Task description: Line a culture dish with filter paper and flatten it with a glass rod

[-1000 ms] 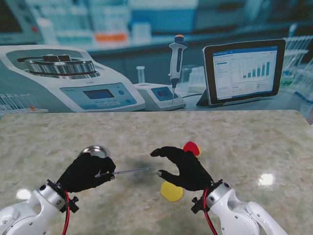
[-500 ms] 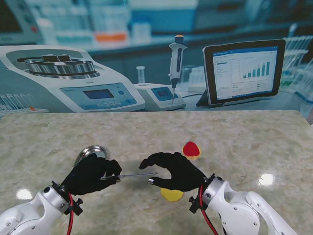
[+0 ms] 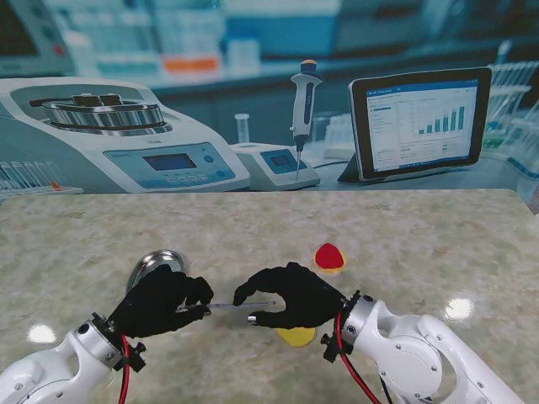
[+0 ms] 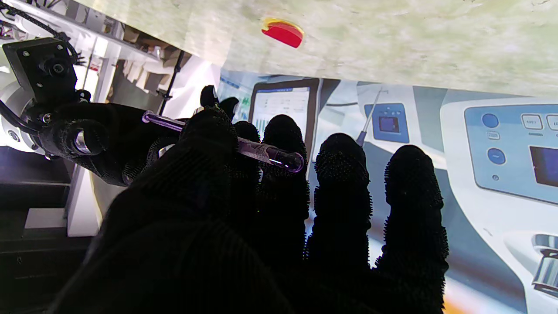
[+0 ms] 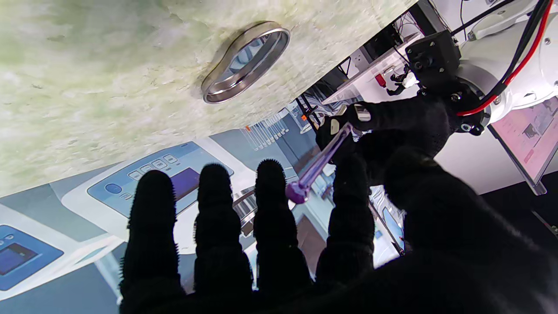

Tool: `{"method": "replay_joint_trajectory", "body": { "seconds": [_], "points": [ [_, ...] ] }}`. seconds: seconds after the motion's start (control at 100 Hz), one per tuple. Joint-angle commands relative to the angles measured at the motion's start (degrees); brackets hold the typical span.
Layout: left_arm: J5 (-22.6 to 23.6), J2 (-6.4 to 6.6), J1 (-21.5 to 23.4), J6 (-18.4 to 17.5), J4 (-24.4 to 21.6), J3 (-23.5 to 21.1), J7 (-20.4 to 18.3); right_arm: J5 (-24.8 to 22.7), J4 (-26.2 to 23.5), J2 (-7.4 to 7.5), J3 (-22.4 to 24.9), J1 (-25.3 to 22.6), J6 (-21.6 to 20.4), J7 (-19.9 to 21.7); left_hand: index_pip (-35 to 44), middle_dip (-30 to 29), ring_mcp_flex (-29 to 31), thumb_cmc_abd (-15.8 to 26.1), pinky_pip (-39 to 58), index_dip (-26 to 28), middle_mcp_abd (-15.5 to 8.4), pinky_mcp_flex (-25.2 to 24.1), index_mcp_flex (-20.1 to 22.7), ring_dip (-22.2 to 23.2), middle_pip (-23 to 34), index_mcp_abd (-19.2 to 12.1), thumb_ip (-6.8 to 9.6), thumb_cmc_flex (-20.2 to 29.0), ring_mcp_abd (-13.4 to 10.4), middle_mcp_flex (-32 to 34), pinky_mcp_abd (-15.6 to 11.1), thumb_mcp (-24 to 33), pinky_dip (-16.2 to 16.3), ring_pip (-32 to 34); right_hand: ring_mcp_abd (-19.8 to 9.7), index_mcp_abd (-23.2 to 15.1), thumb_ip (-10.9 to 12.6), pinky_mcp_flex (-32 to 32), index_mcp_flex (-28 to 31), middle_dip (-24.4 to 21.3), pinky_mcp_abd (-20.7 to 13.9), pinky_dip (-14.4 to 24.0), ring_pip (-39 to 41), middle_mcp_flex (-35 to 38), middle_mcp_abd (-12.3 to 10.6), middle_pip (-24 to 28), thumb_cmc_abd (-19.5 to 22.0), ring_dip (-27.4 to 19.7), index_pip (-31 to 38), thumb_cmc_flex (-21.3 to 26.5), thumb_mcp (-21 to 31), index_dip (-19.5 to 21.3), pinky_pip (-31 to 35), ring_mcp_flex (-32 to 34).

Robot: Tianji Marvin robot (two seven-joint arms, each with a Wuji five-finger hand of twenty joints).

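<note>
My left hand (image 3: 160, 303) is shut on a thin glass rod (image 3: 236, 305), which points to the right, level above the table. In the left wrist view the rod (image 4: 226, 144) lies pinched under the thumb. My right hand (image 3: 290, 296) is open, its curled fingers and thumb on either side of the rod's free end (image 5: 298, 191) without closing. A shiny metal-rimmed culture dish (image 3: 153, 260) sits just beyond the left hand and looks empty in the right wrist view (image 5: 246, 61). A yellow paper disc (image 3: 296, 336) lies partly hidden under the right hand.
A red disc on a yellow base (image 3: 328, 256) lies beyond the right hand and also appears in the left wrist view (image 4: 283, 32). The marbled table (image 3: 421, 244) ends at a printed lab backdrop (image 3: 253, 101).
The right hand has slid left until its fingers bracket the rod's free end, covering more of the yellow disc. The left hand edged right and nearer to me, still holding the rod.
</note>
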Motion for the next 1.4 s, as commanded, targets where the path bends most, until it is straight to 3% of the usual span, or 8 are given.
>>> {"method": "replay_joint_trajectory", "body": {
  "seconds": [0.0, 0.4, 0.44, 0.65, 1.0, 1.18, 1.39],
  "points": [
    [0.18, 0.03, 0.11, -0.05, 0.06, 0.11, -0.02, 0.58, 0.37, 0.03, -0.62, 0.23, -0.19, 0.55, 6.4, 0.91, 1.34, 1.01, 2.15, 3.51, -1.97, -0.55, 3.72, 0.85, 2.23, -8.26, 0.93, 3.06, 1.14, 1.69, 1.76, 7.29, 2.05, 1.32, 0.31, -1.81, -2.0, 0.23, 1.75, 1.43, -0.92, 1.62, 0.74, 1.18, 0.77, 0.17, -1.38, 1.05, 2.63, 0.7, 0.21, -2.41, 2.24, 1.08],
    [-0.38, -0.01, -0.26, 0.61, 0.4, 0.5, -0.01, 1.22, 2.01, 0.13, -3.42, 2.4, -1.23, 0.71, 6.29, 1.0, 1.33, 1.0, 2.13, 3.78, -1.95, -0.55, 3.78, 0.9, 2.19, -8.22, 0.9, 3.02, 1.14, 1.68, 1.76, 7.41, 2.07, 1.3, 1.65, -4.0, -3.07, 2.58, 5.51, 3.35, -0.91, 2.89, 4.38, 6.13, 1.72, 2.11, -3.95, 3.36, 11.12, 2.11, 0.79, -6.28, 5.22, 4.86],
    [-0.4, -0.01, -0.29, 0.67, 0.41, 0.52, -0.03, 1.28, 2.21, 0.13, -3.64, 2.59, -1.39, 0.71, 6.27, 1.0, 1.33, 0.99, 2.13, 3.81, -1.95, -0.54, 3.77, 0.9, 2.19, -8.24, 0.89, 3.02, 1.14, 1.68, 1.76, 7.42, 2.07, 1.3, 1.8, -4.05, -3.3, 2.86, 5.37, 3.44, -0.89, 3.13, 4.84, 6.67, 1.77, 2.03, -4.01, 3.65, 13.01, 2.21, 0.84, -8.13, 5.83, 5.14],
    [-1.01, -0.07, -0.66, 1.27, 0.55, 0.99, -0.01, 1.34, 3.34, 0.09, -4.99, 3.91, -2.24, 0.35, 6.21, 1.03, 1.37, 1.01, 2.18, 3.9, -1.95, -0.45, 3.75, 0.93, 2.17, -8.1, 0.88, 3.02, 1.17, 1.69, 1.78, 7.45, 2.1, 1.31, 1.84, -3.59, -3.38, 4.74, 7.74, 3.86, -0.96, 3.7, 6.09, 9.49, 1.66, 3.05, -4.58, 4.13, 15.15, 2.54, 1.08, -8.22, 7.44, 7.75],
    [-2.47, -0.18, -1.17, 1.99, 0.6, 1.63, -0.05, 2.32, 5.67, -0.25, -7.34, 6.12, -2.85, -0.85, 6.15, 1.26, 1.46, 1.02, 2.24, 4.0, -1.78, -0.4, 3.8, 1.03, 2.17, -8.02, 0.86, 3.07, 1.4, 1.73, 2.01, 7.52, 2.19, 1.37, 1.84, 4.04, -3.65, 7.67, 13.51, 5.14, -1.16, 4.85, 9.4, 15.76, 0.46, 5.35, -5.16, 5.7, 17.55, 2.24, 3.64, -7.93, 11.15, 12.71],
    [-2.89, -0.21, -1.37, 2.13, 0.6, 1.91, -0.03, 3.34, 7.4, -0.86, -8.47, 7.0, -3.85, -3.15, 6.12, 1.3, 1.47, 0.95, 2.25, 3.98, -1.78, -0.39, 3.84, 1.06, 2.14, -7.89, 0.87, 3.1, 1.4, 1.75, 2.02, 7.51, 2.22, 1.35, 2.02, 8.61, -4.73, 11.16, 19.79, 7.14, -1.31, 5.14, 13.33, 21.7, 1.89, 8.95, -7.15, 7.49, 19.62, 2.93, 8.32, -7.18, 13.83, 17.93],
    [-3.14, -0.21, -1.48, 2.31, 0.55, 2.03, -0.15, 4.05, 8.58, -1.42, -9.27, 7.48, -4.21, -5.16, 6.07, 1.33, 1.43, 1.05, 2.24, 3.96, -1.78, -0.4, 3.77, 1.08, 2.11, -7.88, 0.88, 3.14, 1.44, 1.74, 2.01, 7.46, 2.24, 1.32, 3.79, 9.98, -6.01, 17.67, 27.12, 10.29, -1.62, 8.34, 22.6, 28.45, 3.25, 14.06, -7.4, 12.09, 23.65, 3.27, 13.29, -4.55, 21.04, 24.98]
  ]
}}
